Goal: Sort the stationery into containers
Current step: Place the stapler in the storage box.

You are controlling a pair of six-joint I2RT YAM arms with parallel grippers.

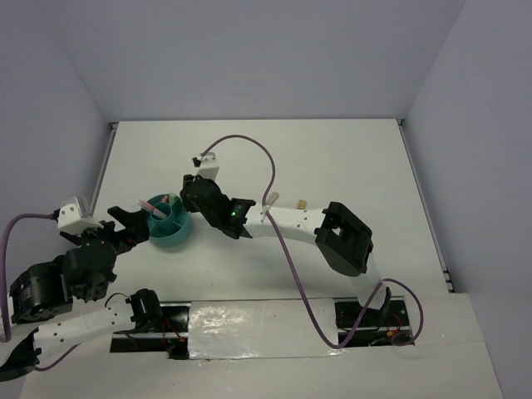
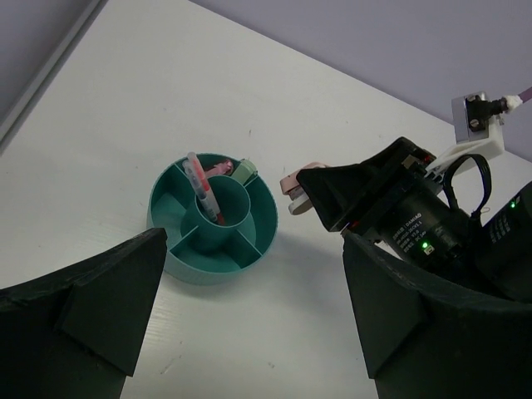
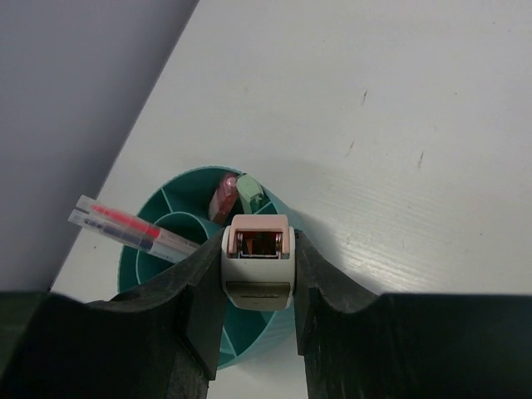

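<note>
Teal plastic makes the round organizer (image 1: 170, 226), which sits on the white table (image 1: 332, 158) between the two grippers. It has a round cup in the middle and more spaces around it.

The thin pink pen (image 3: 133, 220) and the thin dark pen (image 3: 125, 237) stand in the middle cup. They lean out over the rim, side by side. The pink stick (image 3: 224, 195) and the mint-green tube (image 3: 249, 193) sit next to each other in one outer space.

The right gripper (image 3: 258, 249) holds the pink-white clip (image 3: 258, 270). Its jaws are partly closed and press on both sides of the clip. In the left wrist view the clip is in the air, just beside the organizer's rim. In the right wrist view it looks like it is over the rim, so I cannot tell just where it is.

The left gripper (image 1: 131, 227) is on the other side of the organizer, close to it. Its jaws are wide apart and nothing is in them.

The tan nub (image 1: 301, 202) lies on the table, just behind the right arm and well away from the organizer.
</note>
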